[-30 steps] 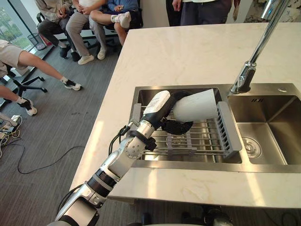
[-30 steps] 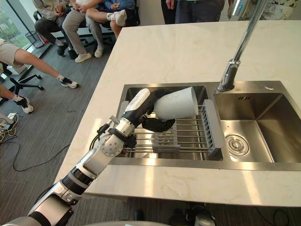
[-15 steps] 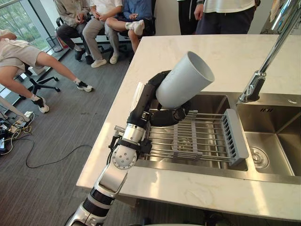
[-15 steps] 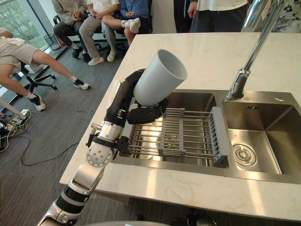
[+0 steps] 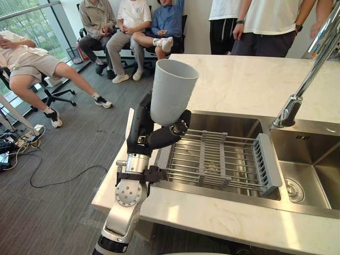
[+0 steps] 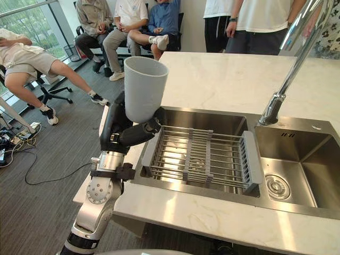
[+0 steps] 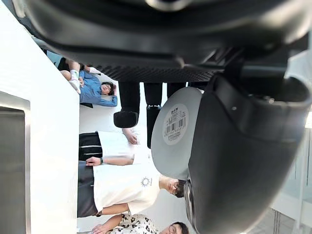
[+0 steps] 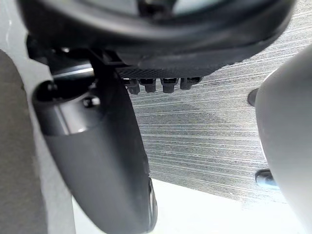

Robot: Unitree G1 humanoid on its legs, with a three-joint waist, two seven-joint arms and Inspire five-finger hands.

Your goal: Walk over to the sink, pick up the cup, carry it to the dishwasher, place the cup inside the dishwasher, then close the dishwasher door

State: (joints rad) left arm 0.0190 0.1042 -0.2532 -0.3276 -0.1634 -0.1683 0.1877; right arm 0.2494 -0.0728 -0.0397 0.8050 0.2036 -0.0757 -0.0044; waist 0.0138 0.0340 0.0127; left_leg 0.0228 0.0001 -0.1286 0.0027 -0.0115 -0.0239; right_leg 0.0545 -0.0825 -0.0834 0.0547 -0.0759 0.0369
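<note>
1. Pale grey and smooth-walled, the cup [image 5: 171,90] is in my left hand [image 5: 142,123]. My fingers [image 5: 167,135] and thumb are curled tight round its lower part.
2. It hangs in the air by the left end of the sink [image 5: 223,119], above the edge of the counter [image 5: 239,79]. It is clear of the wire rack [image 5: 223,159] and touches nothing but my hand.
3. Its long axis stands close to upright, mouth up and base down. My left wrist view shows that base, with its sticker [image 7: 174,124], just past my palm.
4. The cup lies on the sink side of my palm, and my forearm rises from below it.
5. My right hand [image 8: 156,29] shows over the striped floor, so the left is the nearer one. I judge the carry to the dishwasher falls to it alone.
6. To load the cup I expect to tip that axis over, mouth downward.
</note>
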